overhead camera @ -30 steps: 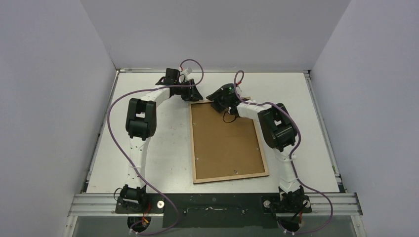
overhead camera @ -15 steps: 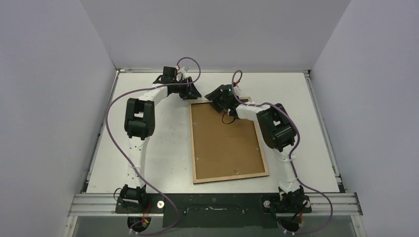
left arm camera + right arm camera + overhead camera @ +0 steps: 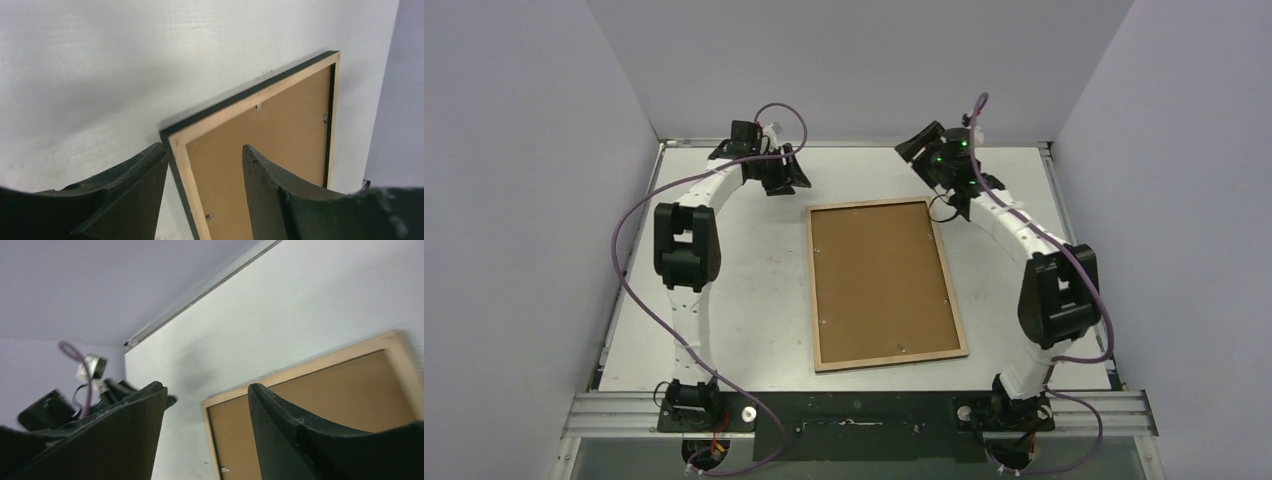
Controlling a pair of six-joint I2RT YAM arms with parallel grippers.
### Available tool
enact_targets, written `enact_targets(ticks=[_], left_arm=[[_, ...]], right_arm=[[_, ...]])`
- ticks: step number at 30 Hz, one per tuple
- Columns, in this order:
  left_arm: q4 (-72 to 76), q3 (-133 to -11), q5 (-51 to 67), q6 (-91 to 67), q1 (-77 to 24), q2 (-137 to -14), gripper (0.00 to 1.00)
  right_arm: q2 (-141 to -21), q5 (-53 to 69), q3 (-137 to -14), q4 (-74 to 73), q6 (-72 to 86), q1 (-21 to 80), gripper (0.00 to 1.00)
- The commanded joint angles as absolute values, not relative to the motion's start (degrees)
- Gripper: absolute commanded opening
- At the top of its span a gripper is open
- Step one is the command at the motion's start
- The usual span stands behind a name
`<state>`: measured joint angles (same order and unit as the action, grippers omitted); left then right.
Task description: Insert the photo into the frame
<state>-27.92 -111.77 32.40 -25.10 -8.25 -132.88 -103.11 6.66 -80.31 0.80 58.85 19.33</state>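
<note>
The frame (image 3: 814, 300) lies face down in the middle of the table, its light wood back up, with the brown backing board (image 3: 879, 280) inside it. The photo is hidden. My left gripper (image 3: 792, 183) is open and empty, off the frame's far left corner. In the left wrist view that corner (image 3: 176, 142) shows between my open fingers (image 3: 202, 150). My right gripper (image 3: 914, 148) is open and empty, raised beyond the frame's far edge. The right wrist view shows the frame's far rim (image 3: 300, 367) beyond its open fingers (image 3: 205, 386).
Small metal tabs (image 3: 822, 322) sit along the frame's inner rim. Purple walls close in the table on three sides, with a metal strip (image 3: 854, 142) along the back edge. The left arm's cable (image 3: 639, 230) loops over the left of the table.
My right gripper has lifted off the frame's far edge and swung back and to the right. My left gripper has drawn back and left, away from the frame's corner.
</note>
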Motion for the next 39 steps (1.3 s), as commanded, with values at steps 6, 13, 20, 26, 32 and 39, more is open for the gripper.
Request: enact_targets(ticks=[6,13,20,26,32,39], left_arm=[[-31.4,-90.3,22.5,-22.5,-9.6,-112.6,0.56],[-25.2,-73.3,25.0,-26.3,-11.9,-104.0,0.57],[-23.1,-65.2,23.2,-29.8,-14.9,-99.1,0.57],[-22.1,-62.2,23.3,-32.3,-17.3,-99.1,0.57],[-22.4,-64.6,27.0,-32.8,-17.7,-103.5,0.57],[-22.1,-67.7,28.9,-33.0,-18.1,-106.2,0.55]], right_arm=[[-87.7,-5.9,-69.2,-28.8,42.7,9.6,0.74],[-80.9,3.3,-55.4,-30.4,42.5,0.2,0.77],[-77.4,11.9,-46.8,-30.2,44.1,-3.1,0.8],[-77.4,19.8,-42.1,-27.4,45.3,-3.2,0.81],[-80.8,27.1,-41.5,-26.7,42.2,-2.6,0.81],[-83.9,31.3,-41.6,-25.2,40.1,-1.1,0.81]])
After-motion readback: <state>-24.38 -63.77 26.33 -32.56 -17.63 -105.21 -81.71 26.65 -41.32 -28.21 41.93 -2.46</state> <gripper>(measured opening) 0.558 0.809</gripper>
